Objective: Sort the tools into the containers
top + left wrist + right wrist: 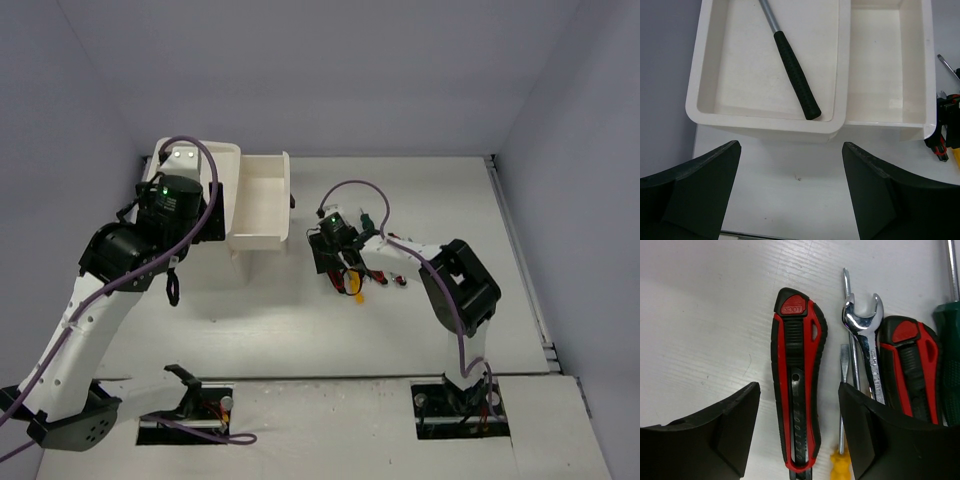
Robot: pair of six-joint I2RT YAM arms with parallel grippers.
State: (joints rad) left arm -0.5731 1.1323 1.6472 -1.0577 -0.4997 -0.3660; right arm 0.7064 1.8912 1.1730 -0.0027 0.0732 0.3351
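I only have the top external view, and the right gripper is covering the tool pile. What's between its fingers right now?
Observer: The right wrist view shows the right gripper open, with a red-and-black utility knife lying flat on the table between its fingers, not gripped.
Operator: The left arm hides the top tray from me. Anything in it?
Observer: In the left wrist view a hammer lies in the top tray, its black handle pointing toward the near right corner.
Operator: Is the left gripper carrying anything?
Observer: No. The left gripper is open and empty, above bare table in front of the tray.
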